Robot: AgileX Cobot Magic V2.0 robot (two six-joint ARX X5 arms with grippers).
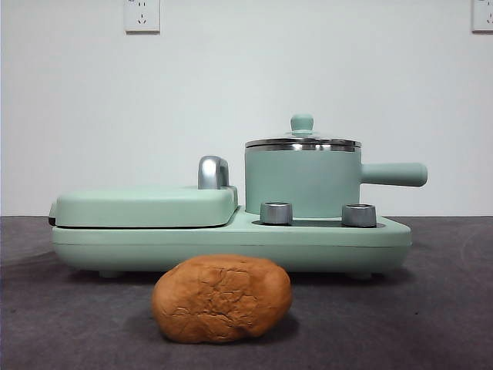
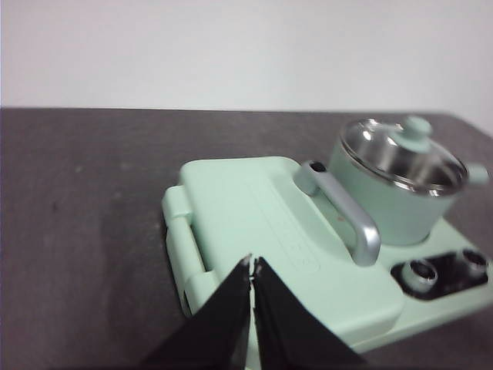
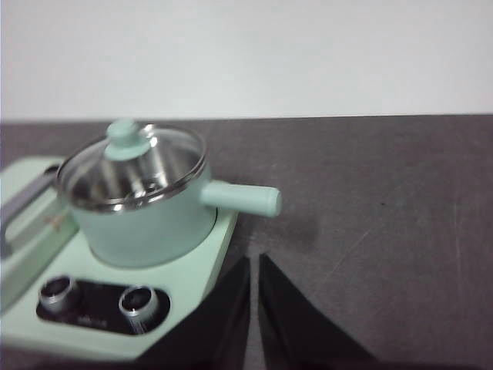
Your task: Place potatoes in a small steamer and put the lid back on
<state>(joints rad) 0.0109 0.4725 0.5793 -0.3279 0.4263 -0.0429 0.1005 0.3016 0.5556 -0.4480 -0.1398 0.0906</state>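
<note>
An orange-brown cracked bread roll [image 1: 222,299] lies on the dark table in front of the mint-green cooker [image 1: 231,239]. The small mint-green steamer pot [image 1: 303,183] stands on the cooker's right side, its handle pointing right. The glass lid [image 1: 302,142] with a green knob sits on the pot. The pot also shows in the left wrist view [image 2: 393,189] and in the right wrist view [image 3: 142,216]. My left gripper [image 2: 252,262] is shut and empty above the griddle cover's end. My right gripper [image 3: 253,258] is shut and empty beside the cooker. The bread roll is out of both wrist views.
A flat mint-green hinged griddle cover [image 1: 145,206] with a chrome handle [image 1: 212,172] fills the cooker's left side. Two steel knobs [image 1: 276,213] [image 1: 359,215] sit on the cooker's front. A white wall with sockets stands behind.
</note>
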